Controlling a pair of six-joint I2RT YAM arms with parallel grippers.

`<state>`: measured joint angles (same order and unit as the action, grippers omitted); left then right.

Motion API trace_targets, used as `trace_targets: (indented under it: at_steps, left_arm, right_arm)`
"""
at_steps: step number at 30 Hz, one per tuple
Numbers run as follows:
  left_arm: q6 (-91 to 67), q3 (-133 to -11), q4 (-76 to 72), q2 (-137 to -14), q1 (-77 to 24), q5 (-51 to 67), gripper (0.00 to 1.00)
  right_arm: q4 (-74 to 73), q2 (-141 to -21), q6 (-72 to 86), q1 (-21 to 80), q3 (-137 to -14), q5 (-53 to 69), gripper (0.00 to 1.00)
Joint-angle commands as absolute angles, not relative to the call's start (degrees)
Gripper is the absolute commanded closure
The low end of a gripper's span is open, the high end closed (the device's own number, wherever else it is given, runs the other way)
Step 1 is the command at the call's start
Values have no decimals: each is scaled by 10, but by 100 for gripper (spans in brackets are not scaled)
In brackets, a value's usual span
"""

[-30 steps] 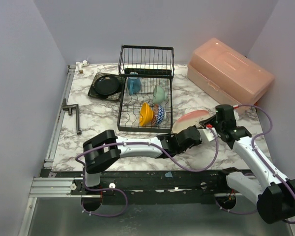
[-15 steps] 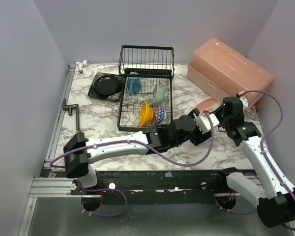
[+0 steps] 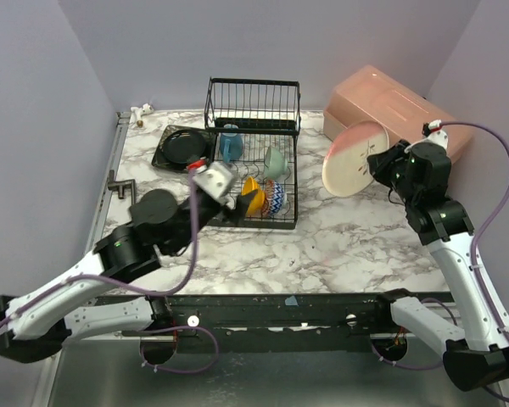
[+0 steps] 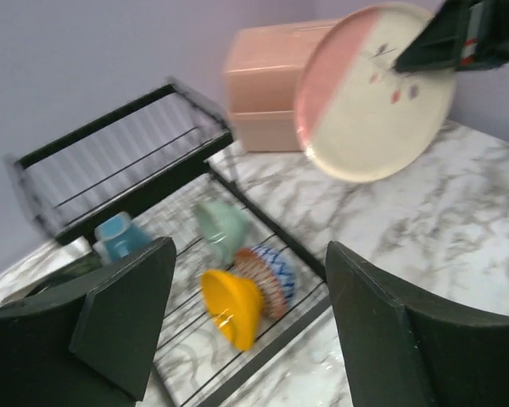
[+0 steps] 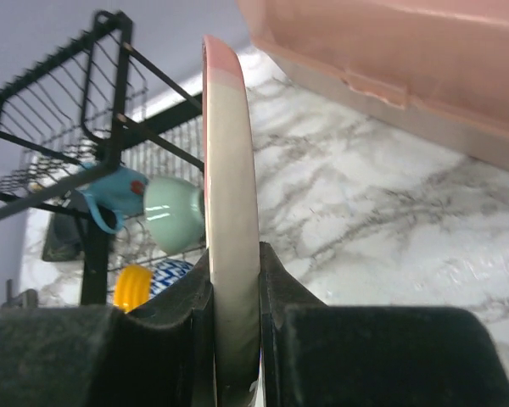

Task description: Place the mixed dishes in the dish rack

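Observation:
My right gripper (image 3: 382, 161) is shut on the rim of the beige-pink round plate (image 3: 354, 158), holding it on edge in the air to the right of the dish rack (image 3: 253, 106). In the right wrist view the plate (image 5: 229, 170) stands pinched between the jaws (image 5: 235, 280). My left gripper (image 4: 248, 280) is open and empty, hovering over the rack's front left corner (image 3: 229, 206). In the rack sit the orange bowl (image 3: 252, 197), blue-and-white patterned bowl (image 3: 274, 198), mint-green bowl (image 3: 275, 160) and blue-handled mug (image 3: 230, 144). Black plates (image 3: 184, 147) lie left of the rack.
The big pink box (image 3: 399, 119) stands at the back right, just behind the raised plate. A dark metal bracket (image 3: 125, 197) lies at the table's left edge. Bare marble (image 3: 339, 246) stretches in front of and to the right of the rack.
My left arm has drawn back from the plate to the rack's front left, and its jaws have opened. My right gripper has raised the plate off the table and stood it on edge.

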<state>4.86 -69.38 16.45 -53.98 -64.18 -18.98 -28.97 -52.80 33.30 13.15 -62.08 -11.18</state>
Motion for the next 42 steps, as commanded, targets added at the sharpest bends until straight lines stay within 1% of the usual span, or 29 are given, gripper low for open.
trace_targets:
  at_steps: [1, 6, 8, 10, 13, 15, 18, 22, 28, 33, 42]
  left_arm:
    - [112, -599, 189, -411, -603, -327, 21]
    - [127, -488, 125, -301, -574, -375, 17]
    - [148, -446, 95, -267, -572, -393, 13]
    - [154, -423, 79, -243, -571, -415, 7]
    - [162, -410, 74, -213, -571, -430, 4]
    - [177, -395, 57, -196, -571, -436, 4]
    - [191, -369, 27, -179, -571, -445, 2]
    - [194, -360, 22, -185, -571, -442, 1]
    - [205, -353, 16, -212, -571, -446, 2]
    - [215, -345, 4, -222, -569, -449, 2]
    - [210, -341, 3, -229, -567, -442, 2]
  right_arm:
    - [-171, -555, 325, 131, -693, -65, 100]
    - [-146, -619, 334, 132, -772, -27, 100]
    - [-138, -644, 339, 135, -806, -19, 100]
    - [-143, -677, 339, 142, -849, -18, 100]
    - [-150, -725, 333, 169, -910, -33, 100]
    - [-154, -752, 319, 199, -946, -68, 100]
    - [-185, -812, 287, 250, -1036, -128, 100]
    - [-237, -896, 256, 306, -1141, -230, 100]
    - [-219, -967, 187, 368, -1204, -376, 100]
    - [-148, -1008, 93, 417, -1231, -476, 100]
    - [-95, -1062, 12, 433, -1268, -525, 100]
